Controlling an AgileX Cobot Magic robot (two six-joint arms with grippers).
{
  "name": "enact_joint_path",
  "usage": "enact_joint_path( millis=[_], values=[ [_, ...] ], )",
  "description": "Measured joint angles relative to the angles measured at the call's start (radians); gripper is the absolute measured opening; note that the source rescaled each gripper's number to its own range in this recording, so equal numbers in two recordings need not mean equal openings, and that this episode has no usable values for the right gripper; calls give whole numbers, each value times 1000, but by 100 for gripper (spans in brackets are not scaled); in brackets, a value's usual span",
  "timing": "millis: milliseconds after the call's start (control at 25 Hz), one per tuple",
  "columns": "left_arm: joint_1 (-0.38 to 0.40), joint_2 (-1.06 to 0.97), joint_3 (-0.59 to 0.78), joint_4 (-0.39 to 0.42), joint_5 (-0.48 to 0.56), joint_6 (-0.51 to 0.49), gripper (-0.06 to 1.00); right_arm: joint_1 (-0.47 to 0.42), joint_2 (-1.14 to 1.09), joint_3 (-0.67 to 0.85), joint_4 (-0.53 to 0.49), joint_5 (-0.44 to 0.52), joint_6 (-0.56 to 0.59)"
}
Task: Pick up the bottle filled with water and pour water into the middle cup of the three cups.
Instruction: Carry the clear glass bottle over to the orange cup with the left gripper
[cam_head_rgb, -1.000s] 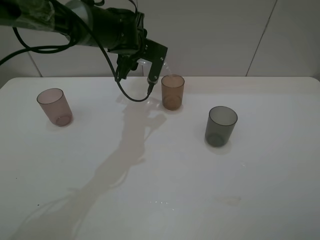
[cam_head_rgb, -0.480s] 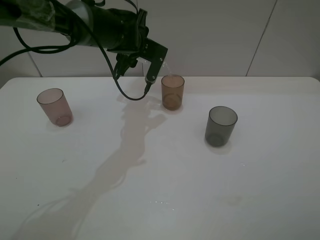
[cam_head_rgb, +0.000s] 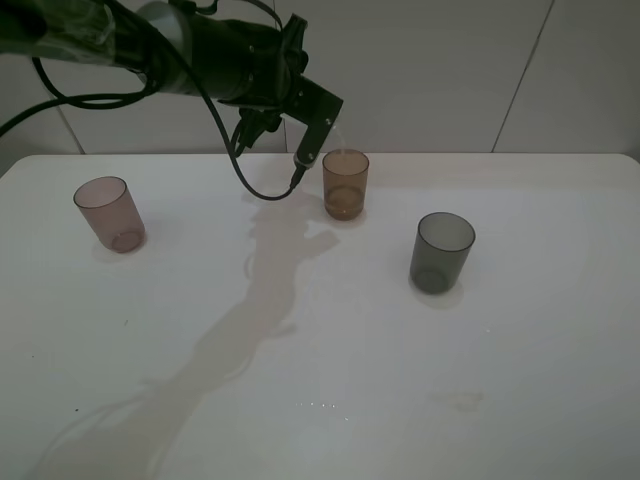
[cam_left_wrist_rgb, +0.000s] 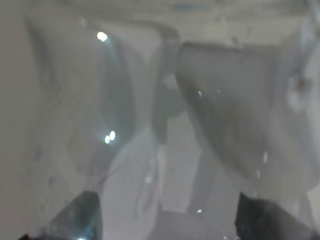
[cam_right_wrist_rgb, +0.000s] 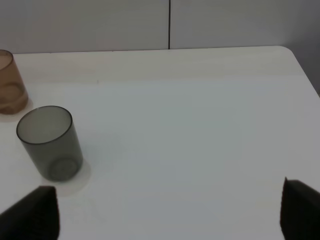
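My left gripper (cam_head_rgb: 308, 118) is shut on the clear bottle (cam_head_rgb: 337, 128) and holds it tilted, neck toward the rim of the amber middle cup (cam_head_rgb: 345, 184). A thin stream of water is flowing into the cup. The bottle's clear body (cam_left_wrist_rgb: 150, 125) fills the left wrist view between the dark fingertips (cam_left_wrist_rgb: 80, 220). The pinkish-brown cup (cam_head_rgb: 108, 213) stands at the left and the dark grey cup (cam_head_rgb: 441, 252) at the right. My right gripper (cam_right_wrist_rgb: 165, 220) is open and empty; its view shows the grey cup (cam_right_wrist_rgb: 49, 142) and the edge of the amber cup (cam_right_wrist_rgb: 9, 82).
The white table (cam_head_rgb: 330, 380) carries only the three cups. A tiled wall (cam_head_rgb: 450, 70) rises behind its far edge. The left arm and its cables (cam_head_rgb: 150, 45) reach in from the upper left, above the table.
My left gripper with the bottle has risen slightly and shifted a little right, tilting more over the amber cup. The cups have not moved.
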Motion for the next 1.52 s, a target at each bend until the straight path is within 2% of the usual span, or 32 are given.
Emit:
enact_joint_path(
  millis=[480,880,1520],
  values=[
    [-6,0,45,129,-3,0,3,0,0,0,0,0,0],
    [-7,0,49,146,-14,0,3,0,0,0,0,0,0],
    [-25,0,49,219,-39,0,3,0,0,0,0,0,0]
  ],
)
